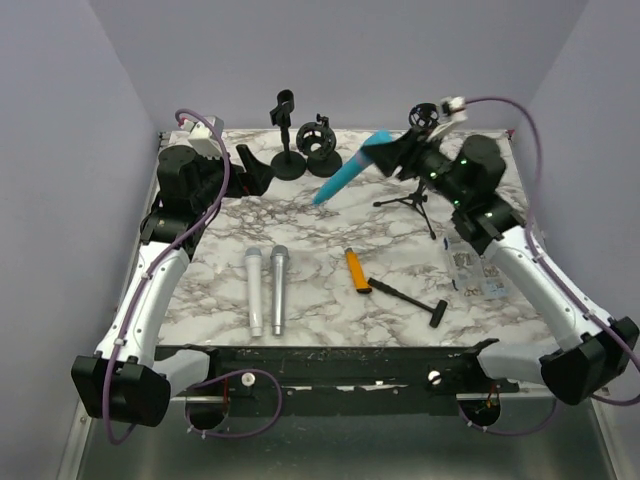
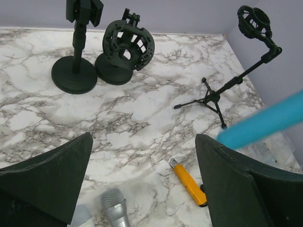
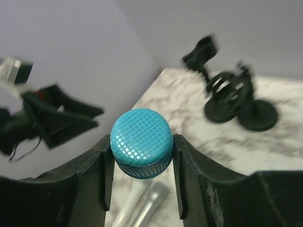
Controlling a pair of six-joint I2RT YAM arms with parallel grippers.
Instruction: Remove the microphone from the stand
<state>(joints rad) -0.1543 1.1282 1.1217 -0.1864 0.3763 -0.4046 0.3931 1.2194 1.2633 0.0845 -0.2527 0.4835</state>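
Blue microphone (image 1: pixel 345 175) hanging tilted in the air over the marble table (image 1: pixel 320 250), sitting clear of the tripod stand (image 1: pixel 415 197), right gripper (image 1: pixel 388 152) clamping its mesh head, left gripper (image 2: pixel 143 142) hovering wide apart, holding nothing

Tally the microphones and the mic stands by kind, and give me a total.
Microphones: 3 (blue microphone in the right gripper, white microphone, silver microphone)
Stands: 3 (clip stand, shock-mount stand, tripod stand)
Total: 6
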